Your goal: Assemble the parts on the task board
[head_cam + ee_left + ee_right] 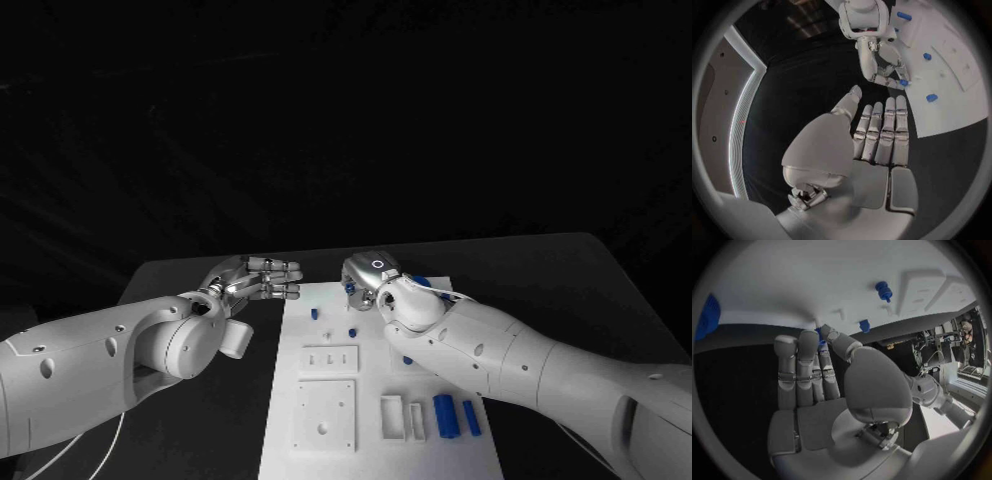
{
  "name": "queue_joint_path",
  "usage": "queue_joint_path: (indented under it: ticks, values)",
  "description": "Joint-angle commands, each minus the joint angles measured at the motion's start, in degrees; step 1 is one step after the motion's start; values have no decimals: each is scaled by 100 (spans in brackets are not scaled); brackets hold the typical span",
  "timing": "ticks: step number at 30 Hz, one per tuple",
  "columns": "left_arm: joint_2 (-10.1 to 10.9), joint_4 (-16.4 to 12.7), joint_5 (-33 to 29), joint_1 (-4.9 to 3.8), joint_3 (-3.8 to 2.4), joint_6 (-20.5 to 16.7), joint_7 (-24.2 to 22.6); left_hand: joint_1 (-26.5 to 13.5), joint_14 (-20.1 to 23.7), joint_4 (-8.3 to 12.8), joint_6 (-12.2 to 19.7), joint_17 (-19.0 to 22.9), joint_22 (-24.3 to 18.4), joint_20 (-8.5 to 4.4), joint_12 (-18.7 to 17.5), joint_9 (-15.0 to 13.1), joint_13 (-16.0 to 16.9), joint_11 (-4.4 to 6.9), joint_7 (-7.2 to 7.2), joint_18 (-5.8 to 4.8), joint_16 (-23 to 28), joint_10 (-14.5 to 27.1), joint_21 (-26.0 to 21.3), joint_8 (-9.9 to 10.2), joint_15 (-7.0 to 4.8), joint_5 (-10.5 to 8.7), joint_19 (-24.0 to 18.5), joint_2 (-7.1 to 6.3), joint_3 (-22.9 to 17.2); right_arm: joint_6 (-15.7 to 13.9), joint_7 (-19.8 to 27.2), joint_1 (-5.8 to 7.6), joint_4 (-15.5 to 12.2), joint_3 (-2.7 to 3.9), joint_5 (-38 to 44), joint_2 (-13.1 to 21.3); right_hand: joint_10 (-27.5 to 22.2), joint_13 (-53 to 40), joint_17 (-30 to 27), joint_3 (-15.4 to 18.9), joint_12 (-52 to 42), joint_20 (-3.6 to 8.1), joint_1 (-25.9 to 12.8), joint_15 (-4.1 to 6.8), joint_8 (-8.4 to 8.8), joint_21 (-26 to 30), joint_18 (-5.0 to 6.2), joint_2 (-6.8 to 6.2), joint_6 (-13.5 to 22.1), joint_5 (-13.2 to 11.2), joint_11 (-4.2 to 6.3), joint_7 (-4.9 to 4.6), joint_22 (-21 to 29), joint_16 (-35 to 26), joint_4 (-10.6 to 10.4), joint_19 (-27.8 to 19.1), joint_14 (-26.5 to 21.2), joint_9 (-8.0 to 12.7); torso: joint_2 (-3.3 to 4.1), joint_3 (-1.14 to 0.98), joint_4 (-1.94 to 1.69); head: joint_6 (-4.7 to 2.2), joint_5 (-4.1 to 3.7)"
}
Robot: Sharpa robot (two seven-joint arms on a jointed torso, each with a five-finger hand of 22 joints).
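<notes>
White, flat and rectangular, the task board [378,400] is your landmark; it lies on the matte black worktop [577,280]. At the board's near end you see shallow moulded recesses: two rectangular blue parts [446,416] lie side by side in slots there, just beside two pale, empty-looking slots. Next to these sit two raised square plates with small holes. Further up the board, short blue pegs [932,98] stand upright, well apart from one another.

Right hand [378,283]: silver, smooth-shelled, positioned over the far end of the board. In the left wrist view its fingertips [893,80] close on a small blue part [904,82] at the board's edge. The right wrist view shows the same blue piece between the thumb and the fingers [809,345], against the white surface.

Left hand [257,280]: silver, held off the board's left edge, over the black worktop. Its fingers [882,125] are straight and laid side by side, thumb apart, palm bare; it has hold of nothing.

One larger rounded blue part [706,317] lies at the board's edge, near the right hand.
</notes>
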State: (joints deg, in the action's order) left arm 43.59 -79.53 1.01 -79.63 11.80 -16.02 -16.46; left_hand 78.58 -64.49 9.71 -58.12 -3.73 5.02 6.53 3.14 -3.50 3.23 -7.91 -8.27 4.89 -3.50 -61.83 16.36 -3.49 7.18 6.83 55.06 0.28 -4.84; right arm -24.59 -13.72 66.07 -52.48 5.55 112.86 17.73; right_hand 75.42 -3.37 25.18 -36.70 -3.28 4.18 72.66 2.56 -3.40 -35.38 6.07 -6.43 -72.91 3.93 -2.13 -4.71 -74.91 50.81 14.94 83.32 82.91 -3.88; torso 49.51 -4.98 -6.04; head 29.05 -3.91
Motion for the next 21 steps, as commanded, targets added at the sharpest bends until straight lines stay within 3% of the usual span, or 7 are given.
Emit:
queue_joint_path:
  ticks: [1, 12, 21]
  values:
    - [-20, -4, 16, -18, -5, 96, -46, -21, -19, 20, 30, -1, -5, 6, 21, -6, 5, 0, -20, 1, -6, 32, 19, -5, 25, 23, -28, 18, -5, 239, 3, -25, 49, -14, 55, 6, 60, -8, -2, -11, -4, 1, -2, 42, -23, 19, -5, 43, -44, 40, 20, 12, -384, 17, 4, 42, -14, -10, 10, 1, -72, 3, -3]
    - [-17, 20, 16, -18, -5, 98, -44, -21, -19, 20, 30, -1, -5, 6, 21, -6, 5, 0, -20, 1, -6, 32, 19, -5, 25, 23, -28, 18, -5, 383, 0, -27, -9, -15, 46, 46, 65, -8, -3, -5, -5, 4, -20, 46, -23, 14, -7, 38, -45, 98, 21, 13, -387, 17, 17, 45, -15, -11, 18, 0, -60, 35, 9]
    - [-8, 29, 15, -18, -5, 93, -46, -21, -19, 20, 30, -1, -5, 6, 21, -6, 5, 0, -20, 1, -6, 32, 19, -5, 25, 23, -28, 18, -5, 252, -84, -35, -111, -15, 79, 106, 74, -8, -3, -7, -4, 11, -26, 52, -24, 17, -5, 37, -53, 124, 24, 15, -387, 17, 29, 46, -16, -12, 17, 3, -62, 47, 20]
